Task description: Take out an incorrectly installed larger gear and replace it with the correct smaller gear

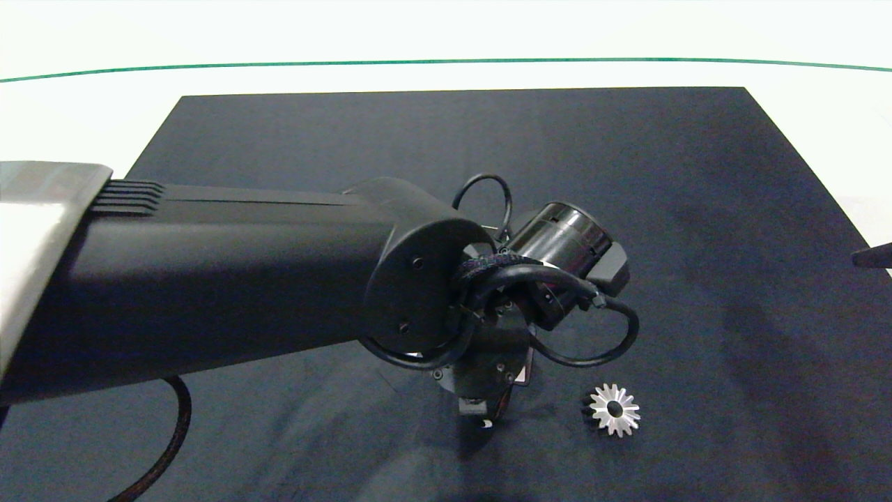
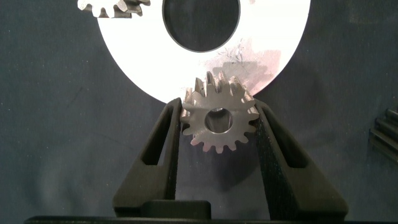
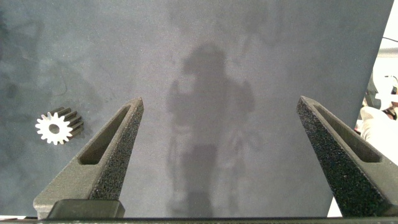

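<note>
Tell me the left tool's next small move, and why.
Probably hold the grip and ease the large gear clear of the white plate before lowering. The left tool pinches it at the plate's rim, and the small gear lies off on the mat. The right tool hangs open over the mat.

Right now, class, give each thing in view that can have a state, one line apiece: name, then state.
left gripper: shut on the larger gear, at the edge of the round plate
right gripper: open, holding nothing
smaller gear: lying flat on the mat, not gripped
another small gear: on the plate
</note>
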